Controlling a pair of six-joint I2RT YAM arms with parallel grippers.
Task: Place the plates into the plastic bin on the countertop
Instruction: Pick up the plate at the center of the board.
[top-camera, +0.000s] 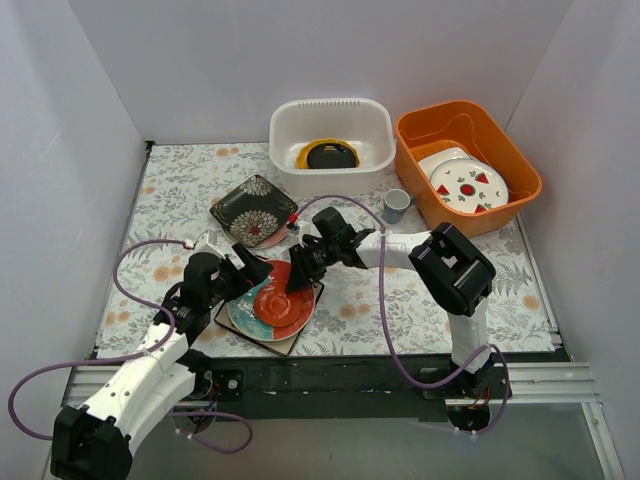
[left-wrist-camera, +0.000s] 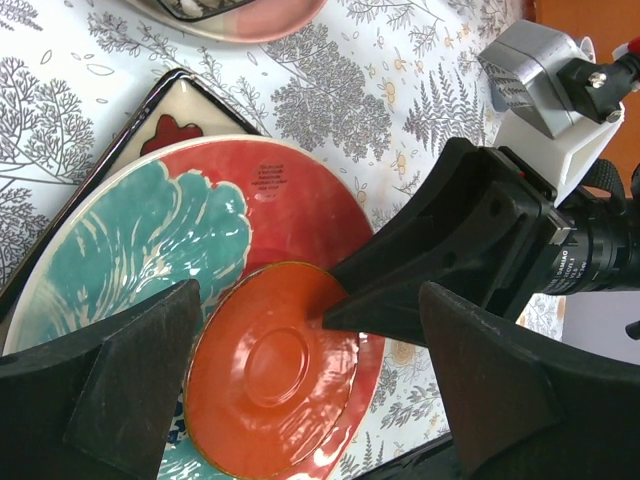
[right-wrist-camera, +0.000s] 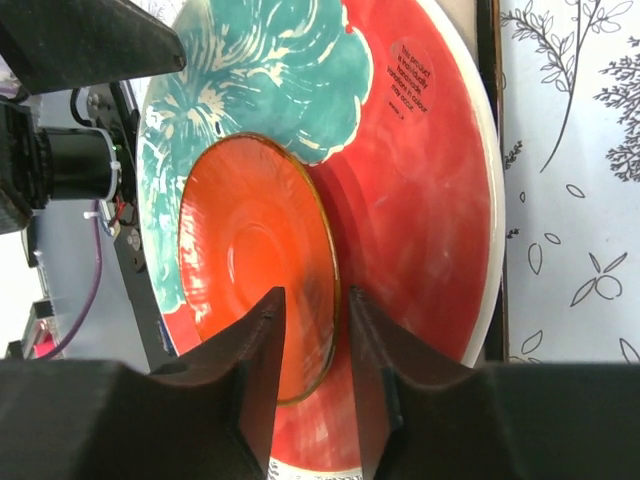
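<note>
A small red plate (top-camera: 278, 297) (left-wrist-camera: 270, 370) (right-wrist-camera: 250, 250) lies on a larger teal-striped plate (top-camera: 250, 318) (left-wrist-camera: 140, 230) (right-wrist-camera: 420, 180), which rests on a cream square plate (top-camera: 285, 343) (left-wrist-camera: 190, 110). My right gripper (top-camera: 297, 283) (right-wrist-camera: 315, 295) straddles the red plate's rim, one finger over it and one outside, with a narrow gap still showing. My left gripper (top-camera: 250, 275) (left-wrist-camera: 310, 300) hangs wide open over the same plate. The white plastic bin (top-camera: 285, 135) at the back holds a yellow plate (top-camera: 305, 157) and a dark brown one (top-camera: 332, 155).
A black flowered square plate (top-camera: 252, 208) sits on a pink plate (top-camera: 272, 238) left of centre on the fern-print countertop (top-camera: 420, 300). An orange tub (top-camera: 420, 125) with white fruit plates (top-camera: 465, 183) stands back right. A small cup (top-camera: 396, 205) is beside it.
</note>
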